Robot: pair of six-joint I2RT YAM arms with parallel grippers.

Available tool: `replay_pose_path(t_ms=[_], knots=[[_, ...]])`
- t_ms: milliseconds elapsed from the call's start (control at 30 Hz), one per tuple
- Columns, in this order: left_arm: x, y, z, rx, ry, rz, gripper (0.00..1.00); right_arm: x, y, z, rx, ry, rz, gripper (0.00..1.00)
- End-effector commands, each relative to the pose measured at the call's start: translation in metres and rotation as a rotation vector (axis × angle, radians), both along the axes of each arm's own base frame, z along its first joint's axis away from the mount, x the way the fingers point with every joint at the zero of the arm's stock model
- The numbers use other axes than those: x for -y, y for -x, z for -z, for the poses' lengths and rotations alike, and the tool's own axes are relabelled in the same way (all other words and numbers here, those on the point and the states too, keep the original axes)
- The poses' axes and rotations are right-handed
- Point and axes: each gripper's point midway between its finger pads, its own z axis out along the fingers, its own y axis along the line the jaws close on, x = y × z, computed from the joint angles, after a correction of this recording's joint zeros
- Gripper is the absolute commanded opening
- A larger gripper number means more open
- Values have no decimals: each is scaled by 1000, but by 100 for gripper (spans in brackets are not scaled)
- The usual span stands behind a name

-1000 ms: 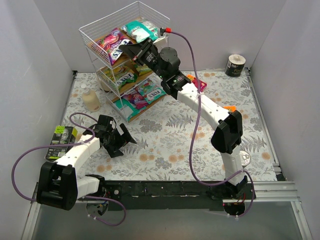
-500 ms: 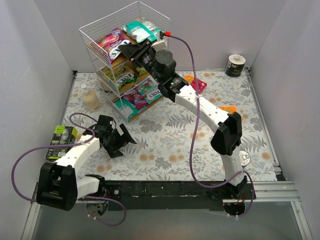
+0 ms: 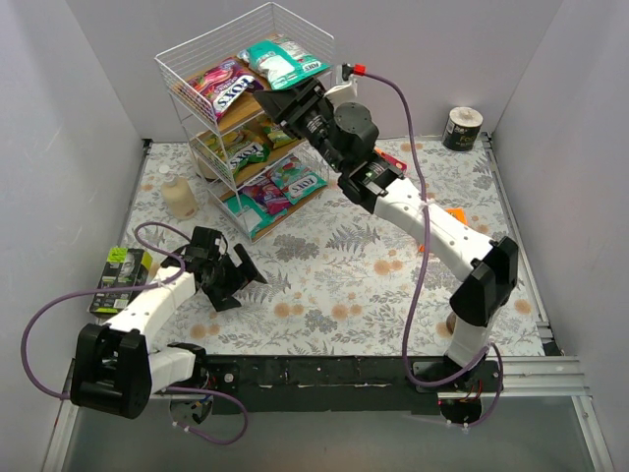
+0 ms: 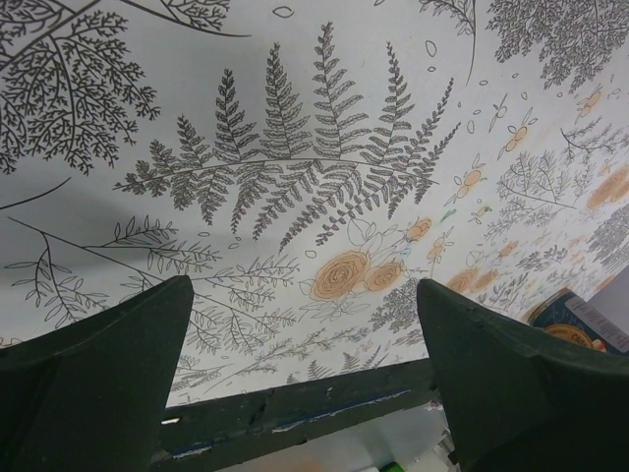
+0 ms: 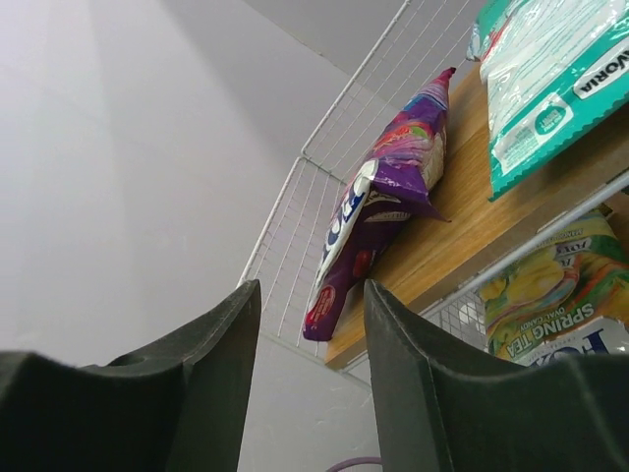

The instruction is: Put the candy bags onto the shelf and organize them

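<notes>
We see the shelf (image 3: 218,37) standing at the far left of the table, a white wire rack with three slanted wooden tiers, and all the bags we can make out lie in it. On its top tier a purple bag (image 3: 224,87) rests on the left and a teal-white bag (image 3: 280,61) just beside it on the right. The middle tier holds a yellow-green bag (image 3: 241,149). On the bottom tier a magenta bag (image 3: 260,195) lies next to a green-white bag (image 3: 300,177).

The right gripper (image 3: 278,101) hangs at the front right edge of the shelf's top tier. Its fingers stand parted with nothing between them, and in the wrist view the purple bag shows through the gap, lying free on the wood. The left gripper (image 3: 241,280) hovers low, well in front of the shelf, spread wide and empty.

A floral cloth (image 3: 334,275) with ferns and orange blooms covers the table under the shelf. A cream bottle (image 3: 180,197) stands just left of the shelf's foot, and a green and black carton (image 3: 123,278) lies farther forward on that side. Well to the shelf's right a dark can (image 3: 462,128) sits against the back. Plain white walls (image 3: 432,49) close in behind the shelf and on both sides.
</notes>
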Motion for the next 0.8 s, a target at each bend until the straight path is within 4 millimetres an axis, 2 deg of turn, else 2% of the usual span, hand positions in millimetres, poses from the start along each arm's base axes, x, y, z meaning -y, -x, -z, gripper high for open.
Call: replay_pose_path(t_ms=[0, 33, 67, 167, 200, 233, 267, 300, 333, 400, 467, 567, 633, 667, 733, 767], knots=[[-2, -7, -18, 64, -11, -1, 98, 27, 21, -21, 33, 2, 27, 54], [-2, -9, -22, 80, -13, 2, 98, 36, 29, -26, 39, 6, 29, 54], [-2, -10, -26, 97, -14, 4, 98, 39, 30, -14, 16, 38, 36, 54], [-6, -17, -44, 168, -29, 7, 98, 69, 39, 0, 19, 168, 117, 57], [-7, -19, -49, 191, -34, 3, 98, 79, 35, 22, -10, 233, 169, 61], [-8, -21, -54, 215, -40, 3, 98, 97, 43, 33, -24, 312, 204, 68], [-10, -23, -61, 241, -46, -2, 98, 110, 43, 50, -46, 381, 240, 70], [-11, -26, -71, 282, -47, -8, 98, 126, 39, 82, -85, 469, 307, 71], [-13, -27, -76, 306, -53, -9, 98, 146, 47, 92, -78, 542, 342, 74], [-15, -31, -91, 369, -57, -20, 98, 177, 50, 116, -107, 639, 436, 75], [-17, -35, -103, 422, -62, -27, 98, 208, 62, 155, -157, 759, 485, 78], [-22, -37, -117, 485, -76, -41, 98, 256, 76, 197, -223, 900, 599, 79], [-28, -42, -125, 518, -99, -66, 98, 288, 84, 208, -258, 934, 694, 80], [-29, -42, -126, 524, -106, -73, 98, 300, 90, 229, -297, 964, 713, 80], [-32, -45, -130, 537, -118, -85, 98, 325, 99, 244, -343, 968, 762, 81], [-32, -46, -132, 543, -121, -89, 98, 335, 105, 263, -382, 989, 771, 81]])
